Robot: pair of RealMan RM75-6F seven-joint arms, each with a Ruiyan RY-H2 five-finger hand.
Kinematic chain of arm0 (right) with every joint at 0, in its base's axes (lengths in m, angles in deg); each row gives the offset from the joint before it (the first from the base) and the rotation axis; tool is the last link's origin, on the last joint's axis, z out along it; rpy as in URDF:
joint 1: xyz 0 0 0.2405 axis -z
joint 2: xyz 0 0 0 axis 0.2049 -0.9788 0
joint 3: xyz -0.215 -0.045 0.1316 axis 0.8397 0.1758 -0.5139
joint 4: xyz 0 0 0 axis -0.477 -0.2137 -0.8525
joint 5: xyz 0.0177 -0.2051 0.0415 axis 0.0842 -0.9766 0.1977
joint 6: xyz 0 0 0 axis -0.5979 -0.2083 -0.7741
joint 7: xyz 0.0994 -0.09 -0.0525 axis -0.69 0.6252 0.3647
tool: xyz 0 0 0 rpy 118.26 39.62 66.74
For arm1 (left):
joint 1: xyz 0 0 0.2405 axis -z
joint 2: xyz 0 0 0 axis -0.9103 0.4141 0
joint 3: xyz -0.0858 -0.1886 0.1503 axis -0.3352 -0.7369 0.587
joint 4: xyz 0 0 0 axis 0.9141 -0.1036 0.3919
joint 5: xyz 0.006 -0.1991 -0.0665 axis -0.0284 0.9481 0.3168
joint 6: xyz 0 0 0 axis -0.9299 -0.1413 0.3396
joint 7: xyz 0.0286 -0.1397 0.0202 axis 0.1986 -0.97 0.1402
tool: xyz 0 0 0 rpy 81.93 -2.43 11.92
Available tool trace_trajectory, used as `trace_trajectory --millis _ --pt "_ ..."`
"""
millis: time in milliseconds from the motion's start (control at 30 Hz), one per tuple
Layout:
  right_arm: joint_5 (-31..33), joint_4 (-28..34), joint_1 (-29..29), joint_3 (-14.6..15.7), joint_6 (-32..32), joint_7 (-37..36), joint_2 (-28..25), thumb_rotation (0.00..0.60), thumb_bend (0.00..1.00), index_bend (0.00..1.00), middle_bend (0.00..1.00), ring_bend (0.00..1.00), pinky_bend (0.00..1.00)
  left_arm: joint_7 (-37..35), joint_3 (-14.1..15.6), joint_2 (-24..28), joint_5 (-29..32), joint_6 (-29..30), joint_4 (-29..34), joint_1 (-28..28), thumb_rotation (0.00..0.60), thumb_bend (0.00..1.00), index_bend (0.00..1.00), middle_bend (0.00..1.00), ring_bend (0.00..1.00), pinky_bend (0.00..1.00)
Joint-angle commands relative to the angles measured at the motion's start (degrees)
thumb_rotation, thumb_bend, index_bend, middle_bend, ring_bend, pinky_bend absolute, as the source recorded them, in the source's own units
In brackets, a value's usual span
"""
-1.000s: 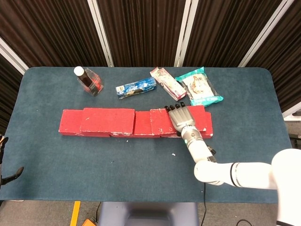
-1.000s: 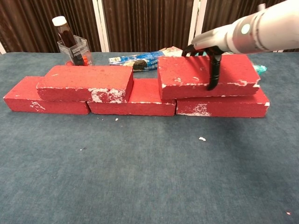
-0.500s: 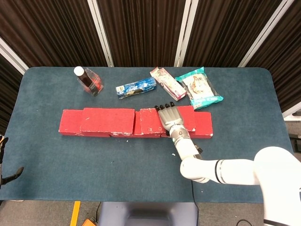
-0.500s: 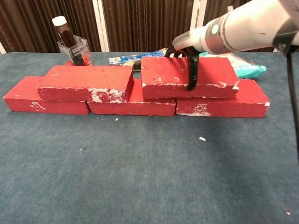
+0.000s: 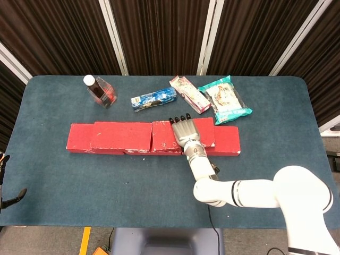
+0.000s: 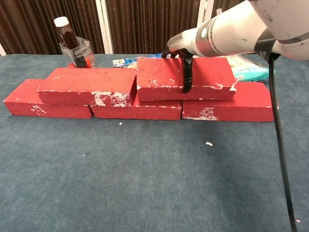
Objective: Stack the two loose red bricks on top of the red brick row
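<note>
A row of red bricks [image 6: 227,109] [image 5: 228,142] lies across the middle of the blue table. One red brick [image 6: 87,85] [image 5: 121,136] lies on top of the row's left part. A second red brick [image 6: 159,83] [image 5: 162,134] sits on top to its right, its left end almost touching the first. My right hand [image 6: 184,62] [image 5: 185,132] grips this second brick from above, with fingers over its back edge and the thumb down its front face. My left hand shows only at the far left edge of the head view.
Behind the row stand a bottle in a clear box [image 5: 100,91] [image 6: 76,48], a blue packet [image 5: 154,99], a pink packet [image 5: 189,94] and a teal snack bag [image 5: 225,98]. White crumbs [image 6: 208,143] lie on the cloth in front.
My right hand has slid the gripped upper brick leftward along the row, from its right end to beside the other upper brick.
</note>
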Motion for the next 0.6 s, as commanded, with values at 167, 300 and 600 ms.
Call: trace_trajectory --millis 167,300,600 --pt "0.34 -1.08 -0.15 -0.34 -0.21 0.71 1.29 0.600 0.36 0.24 0.28 0.20 0.00 -0.32 -0.09 0.16 0.27 0.03 0.05 -0.09 0.600 0.20 0.00 0.00 0.00 0.00" --pt "0.17 -1.83 -0.10 -0.65 -0.16 0.84 2.08 0.600 0.36 0.24 0.28 0.20 0.00 -0.48 -0.14 0.20 0.34 0.02 -0.03 -0.09 0.600 0.20 0.00 0.00 0.00 0.00" --pt "0.36 -2.70 -0.14 -1.02 -0.27 1.55 3.12 0.600 0.36 0.25 0.28 0.20 0.00 -0.15 -0.23 0.18 0.75 -0.17 0.09 -0.03 0.600 0.20 0.00 0.00 0.00 0.00"
